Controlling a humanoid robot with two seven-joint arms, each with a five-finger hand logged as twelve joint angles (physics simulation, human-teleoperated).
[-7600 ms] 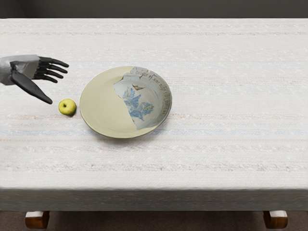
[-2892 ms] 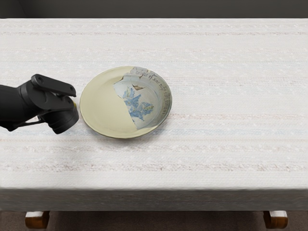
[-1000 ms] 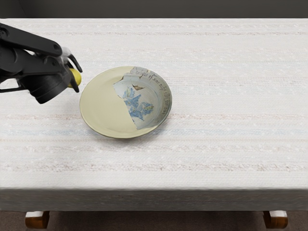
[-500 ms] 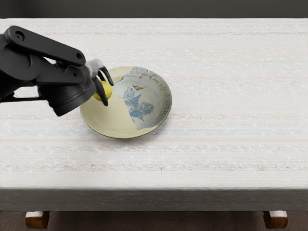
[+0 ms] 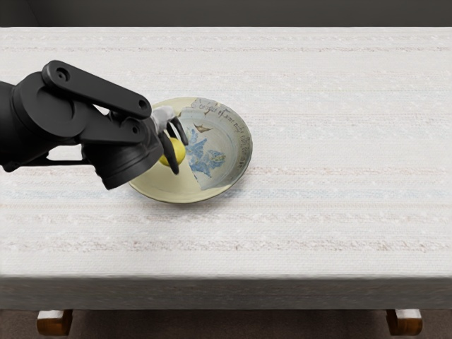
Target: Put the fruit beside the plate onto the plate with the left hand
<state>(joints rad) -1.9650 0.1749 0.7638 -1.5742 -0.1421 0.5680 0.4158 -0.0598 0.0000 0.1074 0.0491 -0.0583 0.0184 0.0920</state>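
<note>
A small yellow-green apple (image 5: 176,151) is held in my left hand (image 5: 169,143), whose dark fingers curl around it. The hand hovers over the middle of the plate (image 5: 229,159), a cream dish with a blue flower pattern and a grey rim. My black left arm (image 5: 70,127) reaches in from the left edge and hides the plate's left part. Most of the apple is covered by the fingers; whether it touches the plate cannot be seen.
The plate lies on a long table with a pale striped cloth (image 5: 339,141). Its front edge (image 5: 226,282) runs along the bottom of the view, with wooden feet below.
The left hand closed on the apple beside the plate, lifted it, and over the last second carried it rightward from the plate's left rim to above its middle.
</note>
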